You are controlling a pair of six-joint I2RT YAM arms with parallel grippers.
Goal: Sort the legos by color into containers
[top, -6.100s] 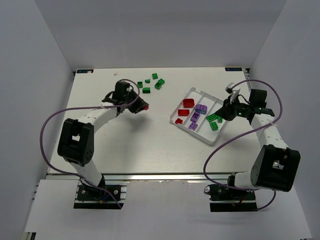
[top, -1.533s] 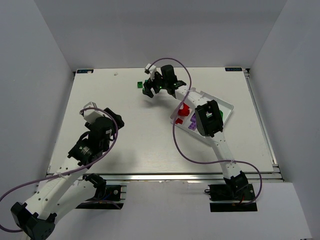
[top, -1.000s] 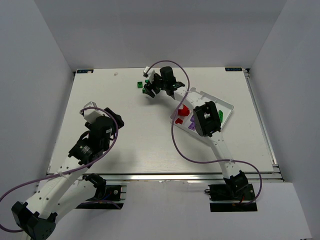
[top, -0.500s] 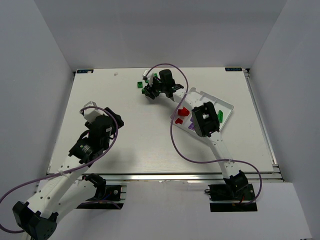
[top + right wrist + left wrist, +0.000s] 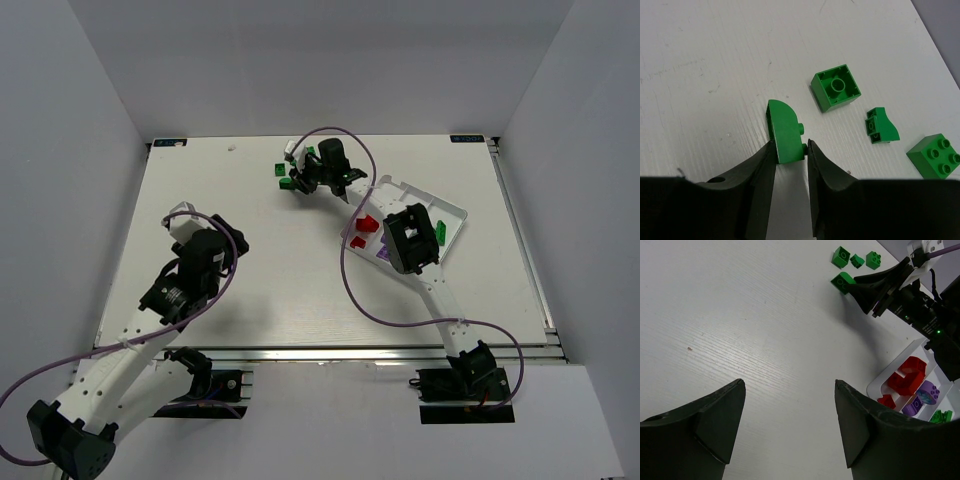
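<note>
As the right gripper (image 5: pixel 297 183) stretches to the far side of the table, we catch it in the top view sitting right on a rounded green lego (image 5: pixel 286 184). More loose green pieces lie just beyond. The white tray (image 5: pixel 455 212) is well apart to the right, partly under this arm's own forearm. Green shows in the tray's right-hand compartment, so we judge that this one belongs there.

Over to the right wrist view, and here's what the top camera can't give us. Both fingers (image 5: pixel 757 170) are pressed against the flat flanks of the rounded brick, which stands on edge on the table with a stud poking sideways. The hold looks close to the fingertips. We'd want a firm squeeze first, then a straight lift. Three neighbours lie near: a square green brick (image 5: pixel 836 91), a small sloped one (image 5: pixel 880 126) and a studded one (image 5: pixel 935 155). A sideways drag could scatter them.

Now the left wrist view. The left gripper (image 5: pixel 790 425) hangs over bare table, jaws wide apart, holding nothing. From here we see into the tray where the forearm blocks the top view: red pieces (image 5: pixel 905 380), a purple piece (image 5: pixel 928 390) and a green piece (image 5: pixel 940 415) lie side by side.
</note>
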